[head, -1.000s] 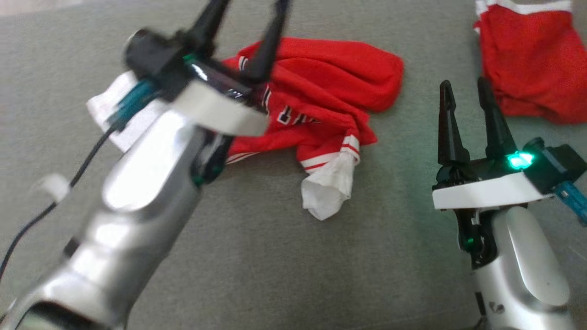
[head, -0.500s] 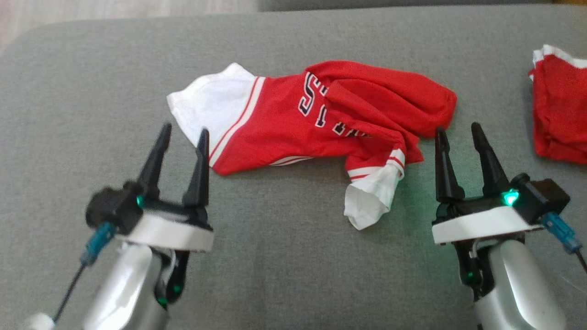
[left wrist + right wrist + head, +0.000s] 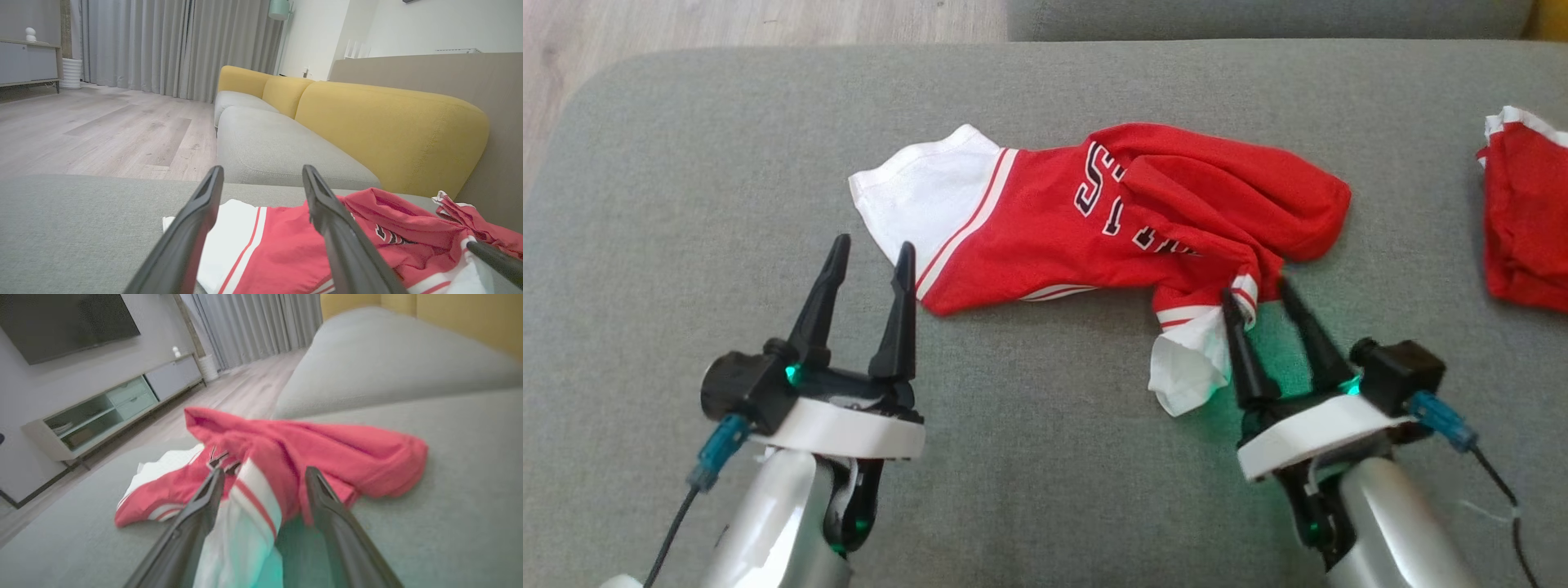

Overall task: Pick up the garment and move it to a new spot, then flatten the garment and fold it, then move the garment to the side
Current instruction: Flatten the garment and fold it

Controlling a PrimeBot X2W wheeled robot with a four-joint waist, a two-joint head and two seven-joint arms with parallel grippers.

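The garment (image 3: 1127, 212), a red and white jersey, lies crumpled across the middle of the grey sofa cushion (image 3: 686, 163). Its white end points to the robot's left and its red body is bunched up on the right. One sleeve (image 3: 1188, 367) trails toward the robot, its white lining turned out past a striped cuff. The jersey's shape looks the same as half a second ago; the camera has drifted a little, so its lower place in the head view is no real move.

What has changed is the arms. A second ago the left arm reached over the jersey. It has since drawn back, and the left pincer (image 3: 872, 245) now sits just short of the white end, spread wide and touching nothing.

The right pincer (image 3: 1258, 292), which stood apart to the right of the sleeve half a second ago, has swung in to the cuff. It is also spread, with nothing pinched yet. In the right wrist view the sleeve (image 3: 249, 522) lies between its two fingers.

This looks like the start of flattening, with the right side ready to close on the cuff and draw the sleeve out.

A second red garment (image 3: 1527, 220) lies well apart at the cushion's right edge.
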